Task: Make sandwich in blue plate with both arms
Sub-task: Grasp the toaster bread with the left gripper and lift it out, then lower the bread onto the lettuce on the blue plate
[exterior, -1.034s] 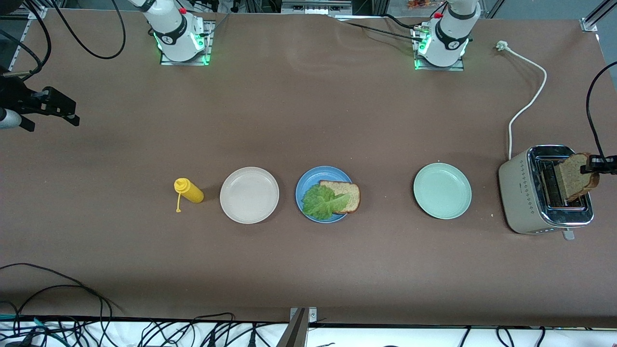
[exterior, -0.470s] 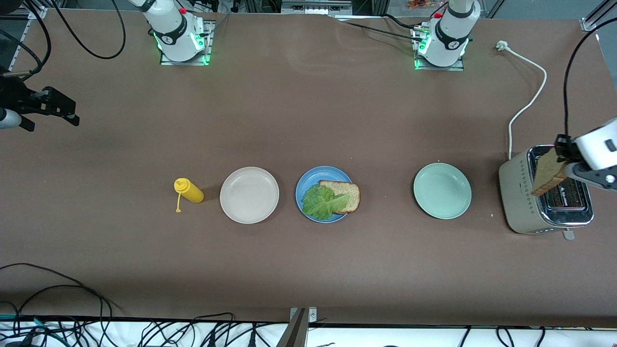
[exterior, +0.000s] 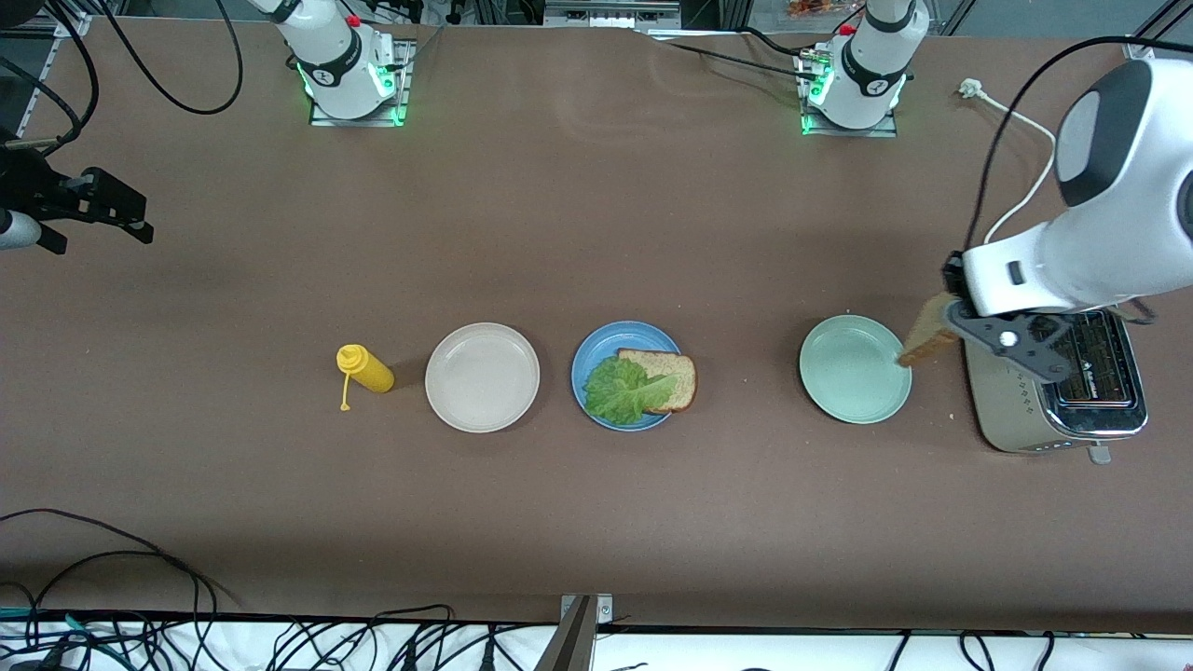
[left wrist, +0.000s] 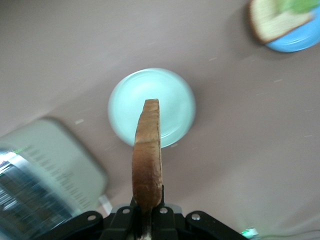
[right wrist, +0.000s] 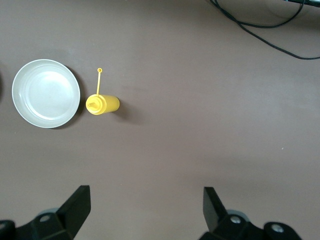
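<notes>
Two slices of bread, one lettuce leaf [exterior: 626, 390]. First slice [exterior: 671, 376] flat on blue plate [exterior: 596, 347], under the leaf, between beige plate [exterior: 482, 376] and pale green plate [exterior: 855, 369]. Second slice [left wrist: 147, 155] pinched edgewise by left gripper [left wrist: 145, 220], aloft between toaster [exterior: 1002, 391] and green plate. Right gripper [right wrist: 145, 207] waiting, fingers spread wide, over bare table near yellow bottle [right wrist: 102, 104]. Bread likely light, stiff, crumbly: best gripped gently near the crust.

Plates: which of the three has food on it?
The blue plate, the middle one, holds a bread slice and lettuce. The beige plate and pale green plate are bare.
</notes>
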`<state>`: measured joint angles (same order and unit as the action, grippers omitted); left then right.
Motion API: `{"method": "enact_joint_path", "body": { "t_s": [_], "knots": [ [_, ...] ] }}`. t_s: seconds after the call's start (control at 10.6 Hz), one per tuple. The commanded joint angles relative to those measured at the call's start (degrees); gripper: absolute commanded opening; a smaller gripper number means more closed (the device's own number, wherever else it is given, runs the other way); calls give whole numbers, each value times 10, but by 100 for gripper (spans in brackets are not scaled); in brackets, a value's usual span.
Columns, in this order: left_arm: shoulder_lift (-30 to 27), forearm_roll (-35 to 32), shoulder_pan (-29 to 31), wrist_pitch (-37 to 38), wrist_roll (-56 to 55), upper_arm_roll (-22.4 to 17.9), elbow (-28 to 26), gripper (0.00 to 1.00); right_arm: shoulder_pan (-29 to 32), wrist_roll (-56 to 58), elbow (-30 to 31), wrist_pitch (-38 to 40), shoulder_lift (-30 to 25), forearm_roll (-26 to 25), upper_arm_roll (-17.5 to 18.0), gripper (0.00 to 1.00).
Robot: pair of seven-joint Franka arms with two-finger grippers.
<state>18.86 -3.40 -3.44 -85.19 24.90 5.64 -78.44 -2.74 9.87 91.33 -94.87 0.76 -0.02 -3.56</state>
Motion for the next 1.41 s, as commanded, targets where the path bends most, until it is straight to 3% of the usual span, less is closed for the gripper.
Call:
{"method": "enact_joint_path", "body": {
  "t_s": [0.0,0.38,0.56,0.94,1.32],
  "knots": [
    [46,118,-36,8,-12,-6,14,0,0,0,-15,14,5,-10,0,100],
    [140,363,-45,-15,-71,-7,47,0,0,0,-15,14,5,-10,0,100],
    [182,458,-50,-76,-69,-6,47,0,0,0,-15,14,5,-10,0,100],
    [246,536,-89,-161,-60,-6,44,0,1,0,-15,14,5,-10,0,100],
    [289,538,-112,-245,-58,-6,45,0,0,0,-15,14,5,-10,0,100]
  ]
}}
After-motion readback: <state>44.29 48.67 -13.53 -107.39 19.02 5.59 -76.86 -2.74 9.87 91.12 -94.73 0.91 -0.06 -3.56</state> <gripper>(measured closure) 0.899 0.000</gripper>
